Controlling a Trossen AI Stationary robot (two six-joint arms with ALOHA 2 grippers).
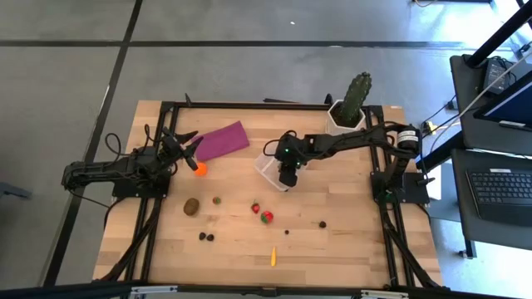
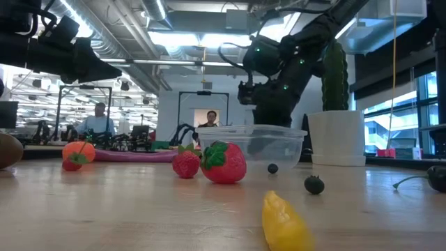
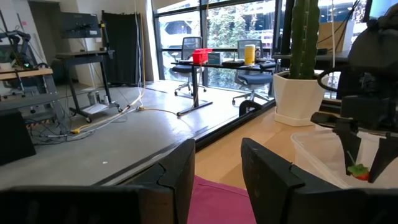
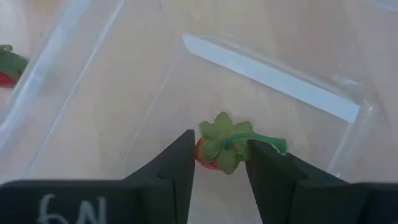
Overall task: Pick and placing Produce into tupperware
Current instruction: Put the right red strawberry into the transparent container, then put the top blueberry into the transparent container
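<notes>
Red strawberry [image 4: 217, 151] between right gripper [image 4: 219, 163] jaws, hidden overhead

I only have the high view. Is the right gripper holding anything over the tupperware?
Observer: Yes. Its wrist view shows the right gripper shut on a strawberry.
Operator: Is it inside the tupperware?
Observer: In the left wrist view the strawberry hangs below the rim of the tupperware.
Operator: And the left gripper?
Observer: The left gripper is open and empty, by the cloth.
</notes>
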